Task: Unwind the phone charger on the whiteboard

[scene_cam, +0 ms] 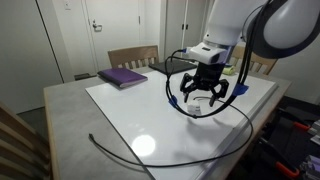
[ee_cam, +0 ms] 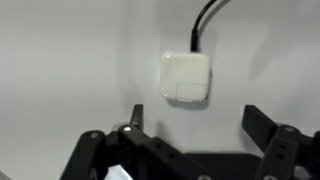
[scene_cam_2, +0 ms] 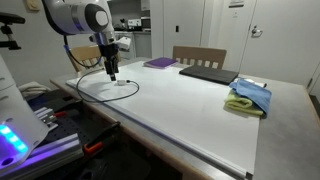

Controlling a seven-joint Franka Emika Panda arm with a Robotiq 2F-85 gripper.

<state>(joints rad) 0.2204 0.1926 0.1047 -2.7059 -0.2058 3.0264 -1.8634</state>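
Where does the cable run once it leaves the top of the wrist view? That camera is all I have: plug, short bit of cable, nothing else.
Observer: The cable curves in a wide loop over the whiteboard, around the spot under the gripper.
Operator: Free end?
Observer: Its loose end lies near the board's edge, well away from the plug.
Operator: Anything else close by?
Observer: A purple book lies by a far corner of the board, clear of the cable.
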